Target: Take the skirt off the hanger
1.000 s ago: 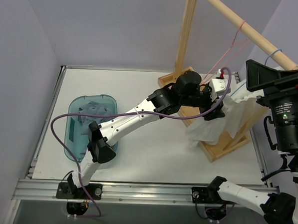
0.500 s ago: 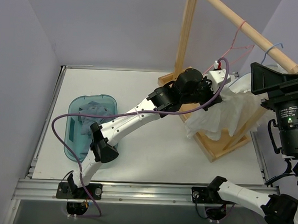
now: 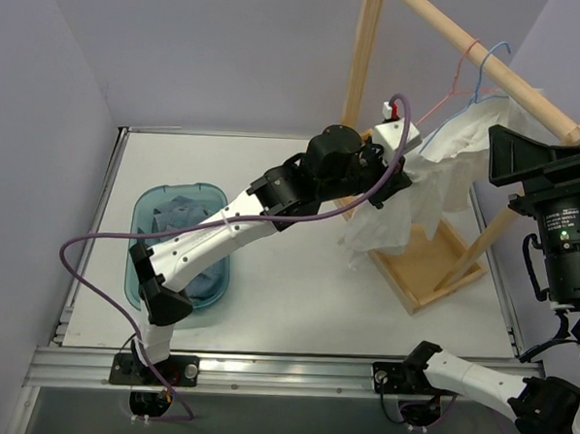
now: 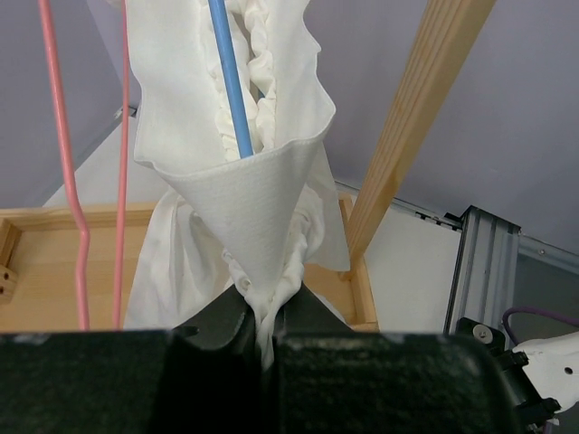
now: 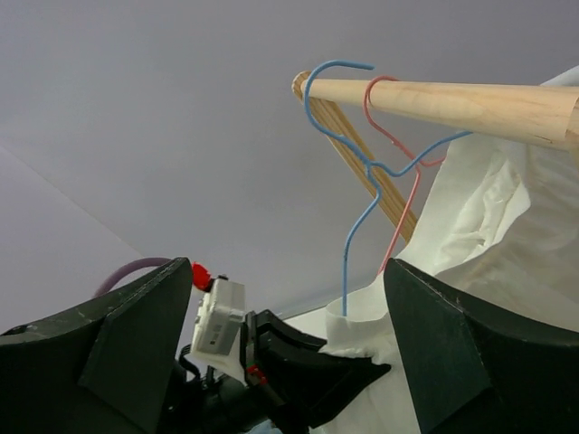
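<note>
The white pleated skirt point(image 3: 446, 172) hangs on the light-blue wire hanger point(image 3: 488, 70), whose hook sits over the wooden rail point(image 3: 446, 29). My left gripper point(image 3: 393, 182) is shut on a bunched fold of the skirt's waist point(image 4: 262, 226), which is stretched into a cone up to the blue hanger wire point(image 4: 232, 86). In the right wrist view the hanger point(image 5: 347, 249) drops from the rail point(image 5: 452, 101) into the skirt's waistband point(image 5: 375, 316). My right gripper point(image 5: 288, 268) stands open and empty below the rail, apart from the skirt; it shows at the right edge point(image 3: 512, 156).
A thin pink wire hanger point(image 3: 450, 91) hangs on the same rail beside the blue one; its wires point(image 4: 81, 181) run left of the skirt. The rack's wooden base frame point(image 3: 425, 275) lies under the skirt. A blue bin point(image 3: 141, 268) holding denim stands at left.
My left gripper shut on the skirt's waist and rose toward the left, pulling the fabric with it. The blue hanger slid left along the rail. The right arm stayed put.
</note>
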Robot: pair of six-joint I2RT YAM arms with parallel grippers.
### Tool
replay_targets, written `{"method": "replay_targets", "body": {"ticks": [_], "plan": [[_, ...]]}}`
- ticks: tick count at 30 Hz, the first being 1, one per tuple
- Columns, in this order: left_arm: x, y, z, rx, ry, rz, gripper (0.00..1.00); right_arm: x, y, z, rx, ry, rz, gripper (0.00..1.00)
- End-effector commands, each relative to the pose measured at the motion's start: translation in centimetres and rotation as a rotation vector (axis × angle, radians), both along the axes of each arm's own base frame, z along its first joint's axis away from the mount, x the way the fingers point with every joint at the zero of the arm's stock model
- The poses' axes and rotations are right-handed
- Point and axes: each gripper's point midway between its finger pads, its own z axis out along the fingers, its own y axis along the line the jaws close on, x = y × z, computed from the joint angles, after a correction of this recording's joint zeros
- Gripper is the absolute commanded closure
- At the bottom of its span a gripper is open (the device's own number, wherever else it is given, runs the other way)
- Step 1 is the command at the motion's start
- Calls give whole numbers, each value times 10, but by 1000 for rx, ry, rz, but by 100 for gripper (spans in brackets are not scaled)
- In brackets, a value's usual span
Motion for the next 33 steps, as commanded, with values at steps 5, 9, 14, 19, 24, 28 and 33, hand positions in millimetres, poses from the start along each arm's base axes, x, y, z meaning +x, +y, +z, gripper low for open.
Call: {"method": "replay_targets", "body": {"ticks": [5,9,14,19,24,28,33], "plan": [[-23,27,67,-214,-125,-46,98,14,10,-14,-72,62,-12,17],[-28,26,71,-212,-138,-77,98,17,19,-25,-113,92,9,16],[-32,25,72,-222,-120,-96,98,22,21,-41,-154,131,1,16],[-37,35,62,-209,-84,-91,98,27,24,-52,-218,172,-2,16],[-52,61,53,-181,-34,-87,98,29,51,-65,-345,187,119,16],[-67,89,46,-169,-11,-84,98,30,75,-78,-407,211,227,16],[-86,123,27,-126,17,-92,98,36,96,-96,-433,253,297,16]]}}
